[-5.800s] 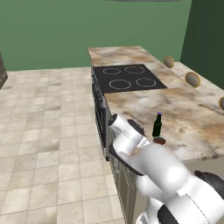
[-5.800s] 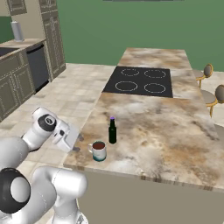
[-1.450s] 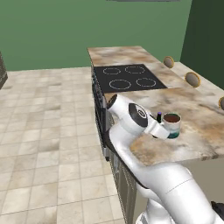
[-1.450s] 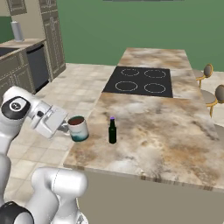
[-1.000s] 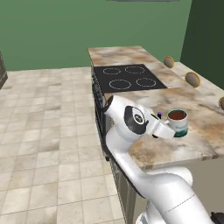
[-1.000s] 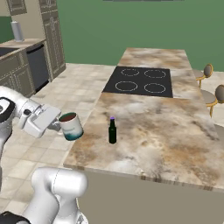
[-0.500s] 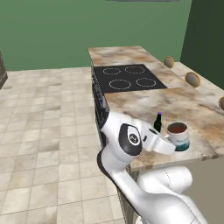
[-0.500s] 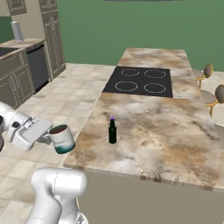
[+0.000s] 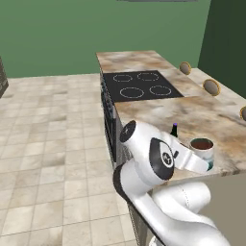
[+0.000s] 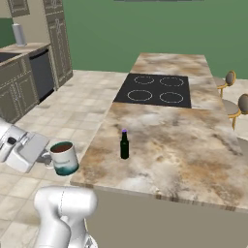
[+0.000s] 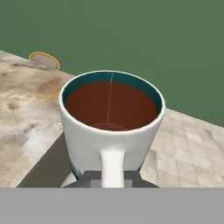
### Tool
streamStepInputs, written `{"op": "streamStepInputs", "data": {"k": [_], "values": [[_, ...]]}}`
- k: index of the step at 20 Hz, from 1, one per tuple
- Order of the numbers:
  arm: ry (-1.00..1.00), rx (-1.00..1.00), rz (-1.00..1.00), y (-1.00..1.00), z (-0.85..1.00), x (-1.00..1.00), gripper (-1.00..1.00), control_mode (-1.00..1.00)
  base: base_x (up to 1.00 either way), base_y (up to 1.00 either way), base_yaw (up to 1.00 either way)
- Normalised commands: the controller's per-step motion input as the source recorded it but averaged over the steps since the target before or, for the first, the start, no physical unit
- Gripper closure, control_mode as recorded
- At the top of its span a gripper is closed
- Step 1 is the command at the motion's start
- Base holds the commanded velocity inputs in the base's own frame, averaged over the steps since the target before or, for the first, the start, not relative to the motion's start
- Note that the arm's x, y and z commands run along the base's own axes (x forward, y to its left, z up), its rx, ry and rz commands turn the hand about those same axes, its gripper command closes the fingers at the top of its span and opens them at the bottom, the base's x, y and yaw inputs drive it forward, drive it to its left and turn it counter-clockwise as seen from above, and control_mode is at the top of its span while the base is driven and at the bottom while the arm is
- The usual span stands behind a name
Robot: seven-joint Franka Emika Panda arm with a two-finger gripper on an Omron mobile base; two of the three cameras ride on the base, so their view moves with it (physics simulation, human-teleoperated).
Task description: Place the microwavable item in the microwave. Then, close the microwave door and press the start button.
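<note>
A: Surroundings?
B: Marble counter; black cooktop; dark bottle, purple cap, upright near the counter's edge; stools beyond. No legible writing.
A: Task item?
B: Mug: pale, teal lower band, brown liquid, upright, in the air just off the counter's corner.
A: Tool?
B: Gripper clamped on the mug's handle.

Two base views, close hand view
</note>
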Motion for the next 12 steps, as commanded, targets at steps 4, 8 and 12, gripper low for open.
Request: {"op": "streamStepInputs", "data": {"k": [4, 8, 12], "values": [[0.0, 0.13, 0.27, 0.0, 0.22, -0.36, 1.0, -1.0, 0.0, 0.0, 0.0], [0.0, 0.03, 0.23, 0.0, 0.0, -0.27, 1.0, -1.0, 0.0, 0.0, 0.0], [-0.02, 0.0, 0.12, 0.04, 0.0, -0.2, 1.0, 1.0, -0.33, 0.12, 0.2]]}}
